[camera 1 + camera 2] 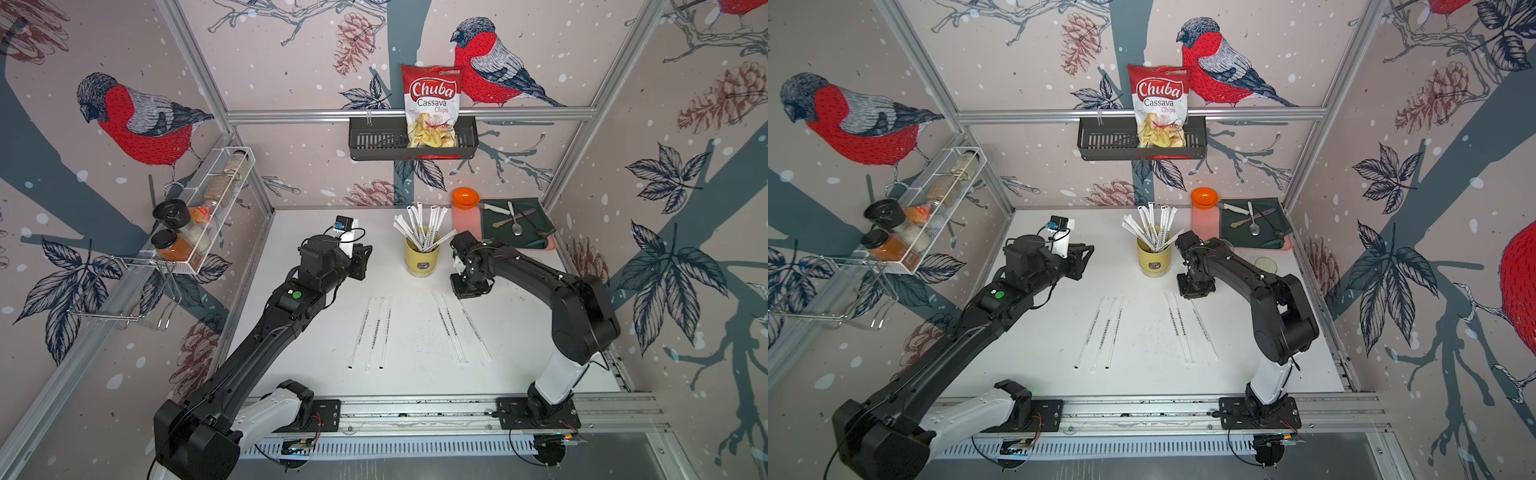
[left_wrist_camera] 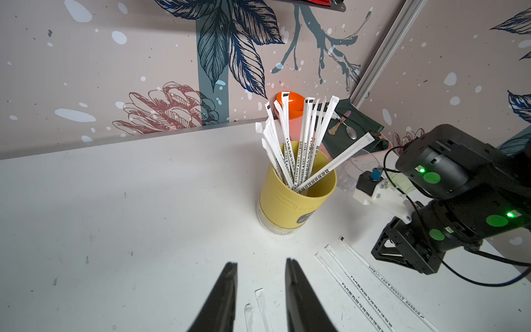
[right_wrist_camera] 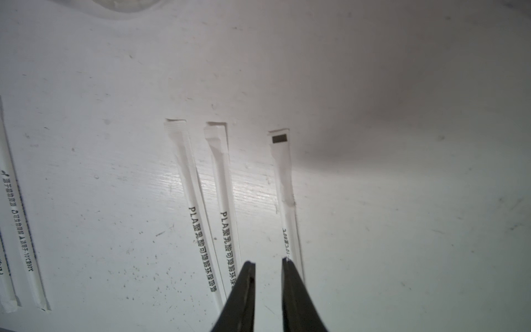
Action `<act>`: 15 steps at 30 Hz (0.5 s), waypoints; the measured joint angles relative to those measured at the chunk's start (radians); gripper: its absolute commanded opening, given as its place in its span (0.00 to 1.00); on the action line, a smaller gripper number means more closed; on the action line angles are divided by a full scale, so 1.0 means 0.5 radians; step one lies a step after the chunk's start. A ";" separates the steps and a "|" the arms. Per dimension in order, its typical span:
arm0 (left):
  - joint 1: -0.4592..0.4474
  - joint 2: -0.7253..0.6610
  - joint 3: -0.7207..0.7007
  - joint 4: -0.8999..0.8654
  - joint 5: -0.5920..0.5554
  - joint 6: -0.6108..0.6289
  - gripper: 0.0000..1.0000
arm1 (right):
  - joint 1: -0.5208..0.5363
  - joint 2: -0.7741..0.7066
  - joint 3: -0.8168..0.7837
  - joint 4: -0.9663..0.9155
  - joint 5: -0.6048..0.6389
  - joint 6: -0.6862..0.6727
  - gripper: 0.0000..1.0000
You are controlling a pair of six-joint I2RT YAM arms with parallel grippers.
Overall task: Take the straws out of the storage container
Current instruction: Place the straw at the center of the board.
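At the back of the table (image 1: 415,382), most straws (image 1: 420,226) are seen standing fanned in the storage container (image 1: 420,262); six are laid flat nearer the front. The left claw (image 2: 261,262) is held spread and empty near the container, the right claw (image 3: 267,262) spread above the laid ones. They are judged light, thin and easily crushed, so one should be pinched gently near its free upper end.
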 measured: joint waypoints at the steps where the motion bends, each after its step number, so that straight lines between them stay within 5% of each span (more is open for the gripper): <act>1: 0.000 0.002 0.000 0.000 0.000 0.000 0.32 | -0.020 -0.040 -0.061 0.009 -0.002 0.006 0.28; 15: 0.000 0.018 0.000 0.000 -0.007 -0.001 0.32 | -0.107 -0.179 -0.557 0.285 -0.223 0.103 0.32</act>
